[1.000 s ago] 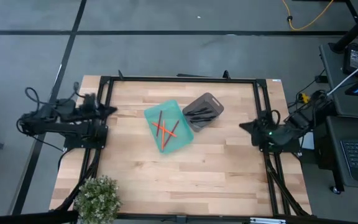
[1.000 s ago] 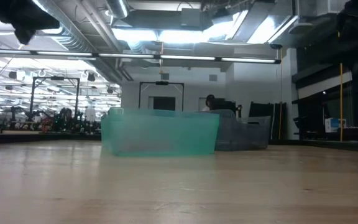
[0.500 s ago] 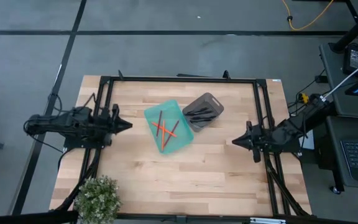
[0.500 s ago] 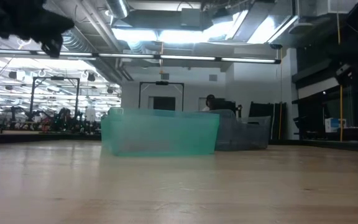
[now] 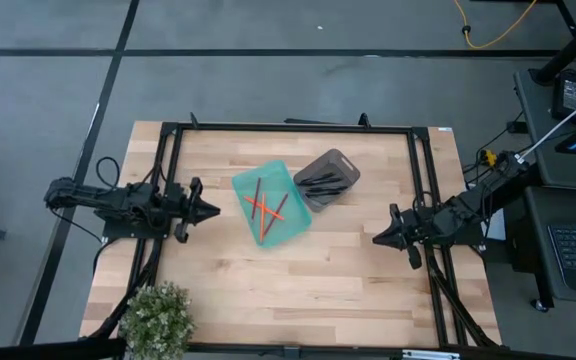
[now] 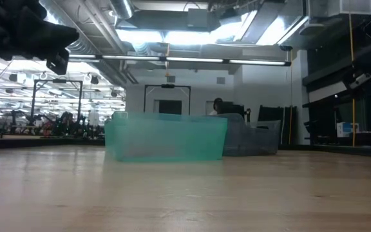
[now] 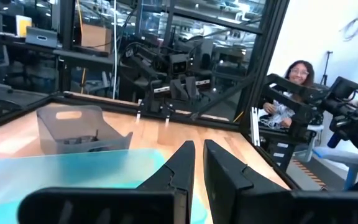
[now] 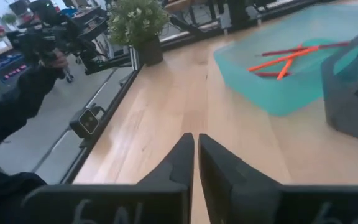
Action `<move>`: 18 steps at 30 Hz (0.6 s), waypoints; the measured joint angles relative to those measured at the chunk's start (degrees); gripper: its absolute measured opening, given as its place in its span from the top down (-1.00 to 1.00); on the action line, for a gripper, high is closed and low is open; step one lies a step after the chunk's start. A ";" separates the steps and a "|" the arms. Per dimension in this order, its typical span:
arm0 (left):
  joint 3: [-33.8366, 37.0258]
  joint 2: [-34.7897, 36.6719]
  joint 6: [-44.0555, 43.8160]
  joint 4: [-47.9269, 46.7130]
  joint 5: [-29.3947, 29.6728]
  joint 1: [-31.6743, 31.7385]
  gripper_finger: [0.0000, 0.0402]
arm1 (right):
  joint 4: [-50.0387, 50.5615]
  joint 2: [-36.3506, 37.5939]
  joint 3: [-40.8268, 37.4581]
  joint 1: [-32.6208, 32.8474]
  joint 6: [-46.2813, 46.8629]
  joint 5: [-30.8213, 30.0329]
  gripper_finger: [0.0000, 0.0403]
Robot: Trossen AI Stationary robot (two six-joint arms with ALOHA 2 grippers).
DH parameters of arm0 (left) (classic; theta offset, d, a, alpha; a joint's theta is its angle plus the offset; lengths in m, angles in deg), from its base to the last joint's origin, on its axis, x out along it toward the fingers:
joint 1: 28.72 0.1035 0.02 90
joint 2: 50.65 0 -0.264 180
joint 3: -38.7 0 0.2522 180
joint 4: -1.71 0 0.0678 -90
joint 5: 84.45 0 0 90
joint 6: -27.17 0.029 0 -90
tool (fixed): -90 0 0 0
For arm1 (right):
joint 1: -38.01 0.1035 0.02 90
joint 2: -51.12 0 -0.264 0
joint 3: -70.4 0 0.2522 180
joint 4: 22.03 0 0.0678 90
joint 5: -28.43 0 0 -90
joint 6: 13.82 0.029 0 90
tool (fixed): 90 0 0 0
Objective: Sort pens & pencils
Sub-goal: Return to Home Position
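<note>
Several orange-red pencils (image 5: 266,207) lie crossed on the floor of a teal tray (image 5: 292,225) at the table's middle; the right wrist view shows these pencils (image 8: 289,57) too. Black pens (image 5: 320,181) lie inside a grey bin (image 5: 340,160) right of the tray. My left gripper (image 5: 211,211) hovers left of the tray, fingers almost together and empty. My right gripper (image 5: 377,238) hovers over the table's right side, shut and empty. In their wrist views, my left gripper (image 7: 198,155) and my right gripper (image 8: 196,147) hold nothing.
A potted plant (image 5: 157,318) stands at the table's near left corner. A black frame (image 5: 288,128) runs around the table's edges. Bare wood (image 5: 288,280) lies between the tray and the near edge. A person (image 7: 293,84) sits beyond the table in the left wrist view.
Both arms have swung in from the table's sides toward the middle: my left gripper has moved right toward the teal tray, my right gripper toward the near edge and slightly left. The tray, the bin, pens and pencils have stayed put.
</note>
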 joint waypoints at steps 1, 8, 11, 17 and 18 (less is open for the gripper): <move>0.00 0.00 -0.10 0.02 0.11 -0.16 0.86 | 0.04 -0.02 0.00 0.00 0.89 0.09 0.87; 0.00 0.00 -0.21 -0.02 0.24 -0.37 0.86 | 0.03 -0.02 0.00 -0.01 1.18 0.12 0.87; 0.00 0.00 -1.92 0.00 2.70 -0.35 0.86 | 0.04 0.52 0.00 0.00 1.22 0.12 0.87; 0.00 0.00 -2.01 -0.09 3.25 -0.35 0.86 | 0.05 11.32 0.00 -2.27 1.23 0.28 0.87; 0.00 0.00 -2.02 -0.07 3.27 -0.35 0.86 | -1.09 12.35 -0.01 -3.11 1.18 0.20 0.87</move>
